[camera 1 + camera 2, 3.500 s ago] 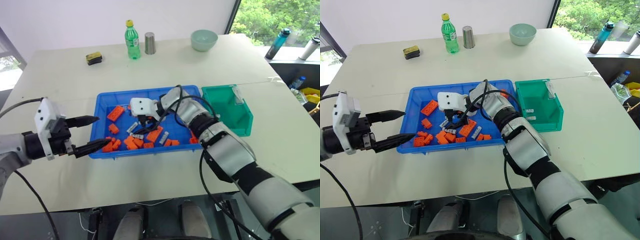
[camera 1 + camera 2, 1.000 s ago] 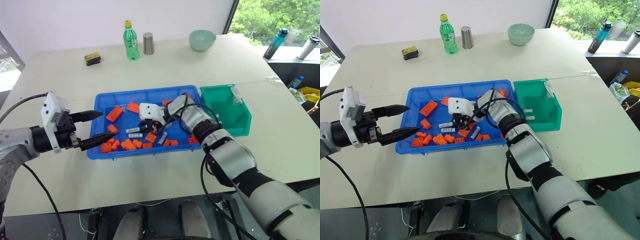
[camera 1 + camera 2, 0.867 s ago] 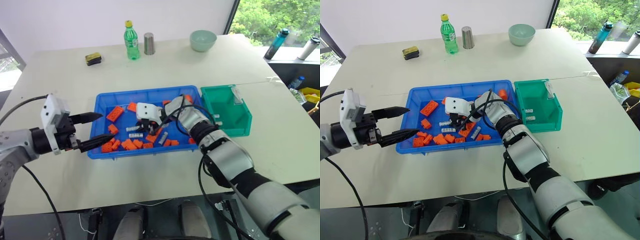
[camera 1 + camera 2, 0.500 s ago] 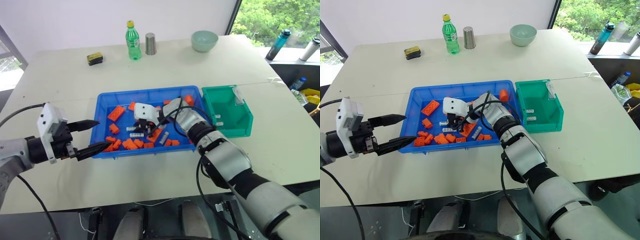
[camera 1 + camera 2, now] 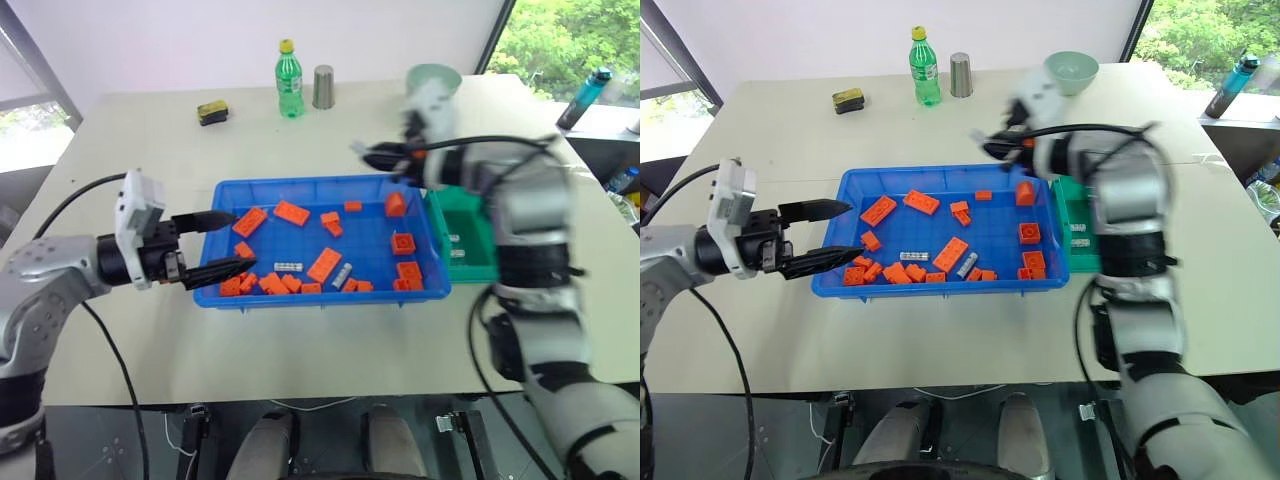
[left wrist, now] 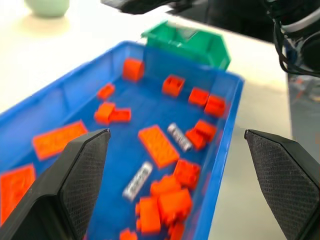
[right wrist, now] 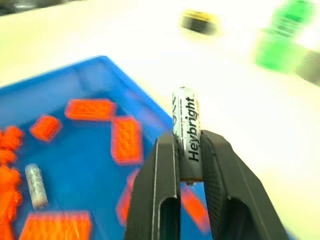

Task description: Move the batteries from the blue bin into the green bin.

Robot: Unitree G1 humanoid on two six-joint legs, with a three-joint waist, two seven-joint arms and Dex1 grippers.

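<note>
Batteries are the cargo: one battery (image 7: 188, 131) lies nearly level, pinched mid-body in the right gripper (image 7: 189, 150), which hangs over the blue bin (image 5: 300, 296) at its 1 o'clock corner, beside the green bin (image 5: 470, 225) at the tray's 3 o'clock side. Two more batteries (image 5: 289, 266) lie among the orange bricks (image 5: 323, 264) on the tray floor (near 6 o'clock). Light, stiff and smooth, they would probably roll or slip, so take them across the middle; the left gripper (image 5: 215, 243) waits spread and empty at 9 o'clock.
</note>
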